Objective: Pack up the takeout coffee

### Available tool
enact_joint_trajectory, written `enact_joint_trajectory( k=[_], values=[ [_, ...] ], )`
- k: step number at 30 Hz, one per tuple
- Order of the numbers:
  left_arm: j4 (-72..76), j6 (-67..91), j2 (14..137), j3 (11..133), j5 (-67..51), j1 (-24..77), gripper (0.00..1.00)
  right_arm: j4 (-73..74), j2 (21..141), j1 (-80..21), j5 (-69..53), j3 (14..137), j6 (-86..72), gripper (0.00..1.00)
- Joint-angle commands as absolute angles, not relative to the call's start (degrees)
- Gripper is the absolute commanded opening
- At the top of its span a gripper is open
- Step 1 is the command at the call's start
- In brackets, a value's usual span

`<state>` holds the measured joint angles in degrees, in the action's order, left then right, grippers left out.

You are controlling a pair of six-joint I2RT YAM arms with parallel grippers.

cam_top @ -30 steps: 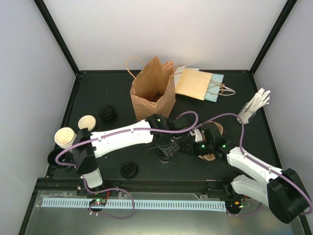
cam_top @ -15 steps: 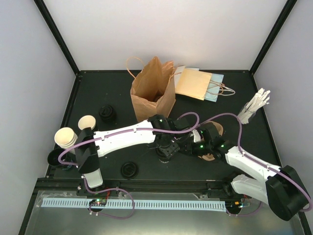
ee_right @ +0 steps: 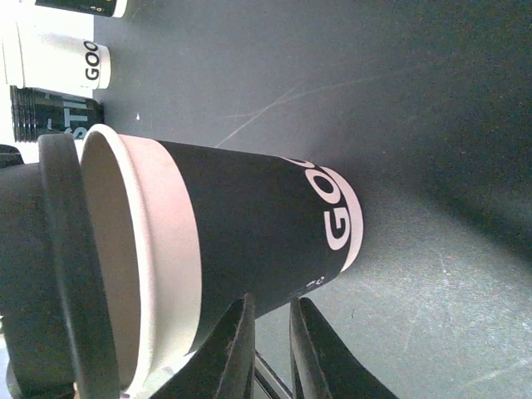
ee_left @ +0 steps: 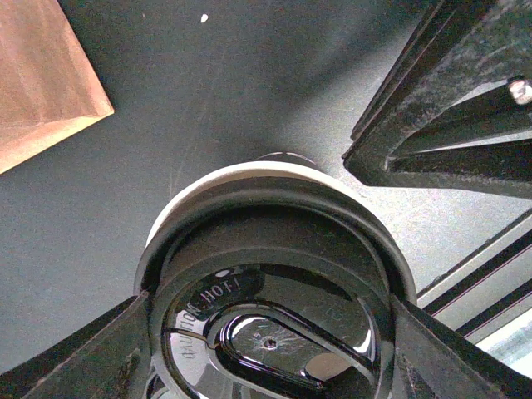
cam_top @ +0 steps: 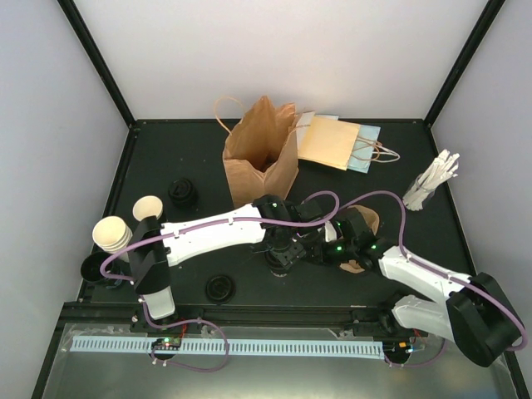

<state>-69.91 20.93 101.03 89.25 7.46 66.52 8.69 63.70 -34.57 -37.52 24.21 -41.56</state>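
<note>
Centre of the tabletop (cam_top: 166, 166), and both arms in on one cup (ee_right: 249, 216). Standing upright there, long axis straight up and down, open mouth facing the left gripper (ee_left: 266, 353) directly above. Left jaws spread wide, clamping a black lid (ee_left: 266, 324) by its edges, open side down toward the mouth. Not squared up, by the look of it: a crescent of cream rim showing past the lid's far edge in the left wrist view, so lid off-centre rather than seated. From the right wrist view, lid hard against the rim or just clear of it, cannot tell which. Over to the right gripper (ee_right: 270, 349), low at the cup's sleeved side, jaws drawn almost together with nothing visible between them; bracing the wall or merely beside it, cannot tell. So: cup below the left jaws, beside the right. Likely call next, a small slide of the lid across to cover that crescent, then a press straight down the cup's axis. Risk of tipping the cup if pressed off-centre. Farther back, the brown paper bag (cam_top: 259, 154), mouth open.
</note>
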Motion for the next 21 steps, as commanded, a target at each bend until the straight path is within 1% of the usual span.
enact_joint_trajectory(
  k=[1,21],
  values=[
    [-69.66,19.91,102.35,91.04,7.93,66.97,0.59,5.80,64.36,-35.21,-38.66,25.98,-42.27,0.16],
    [-69.06,19.68,103.92,90.38,7.03,67.13,0.59,5.64,65.61,-37.05,-38.39,26.90,-42.39,0.14]
  ],
)
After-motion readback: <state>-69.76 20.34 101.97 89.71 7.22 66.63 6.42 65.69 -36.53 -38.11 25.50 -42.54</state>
